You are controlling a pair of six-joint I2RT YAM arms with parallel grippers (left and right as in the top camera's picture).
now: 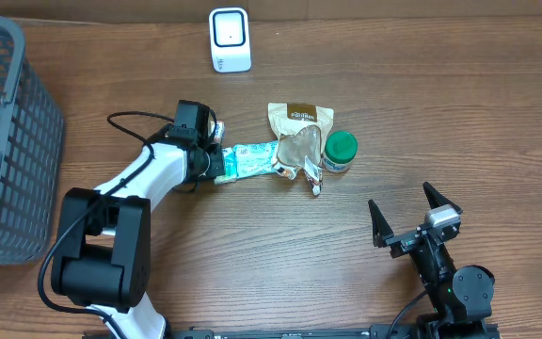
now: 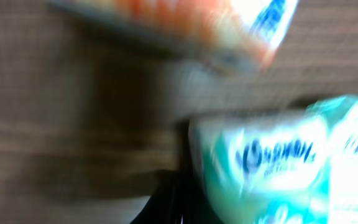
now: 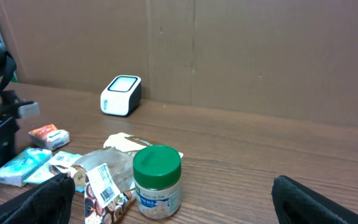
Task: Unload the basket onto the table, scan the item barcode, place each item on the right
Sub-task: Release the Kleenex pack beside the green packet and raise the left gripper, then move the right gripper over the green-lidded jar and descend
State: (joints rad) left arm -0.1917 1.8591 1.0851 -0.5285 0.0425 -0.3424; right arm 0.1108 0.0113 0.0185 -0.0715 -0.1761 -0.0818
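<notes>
Grippers: left gripper (image 1: pixel 222 162) clamped on flat crinkly teal packet (image 1: pixel 252 157), right gripper (image 1: pixel 400 195) wide apart

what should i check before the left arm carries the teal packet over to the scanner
1. left gripper shut on the teal packet: ok
2. teal packet free of the clear bag: cannot tell, their ends meet or overlap
3. barcode side of the packet known: cannot tell, the left wrist view is blurred
4. scanner upright with bare table in front of it: ok
5. right gripper open and well apart from the pile: ok
</notes>
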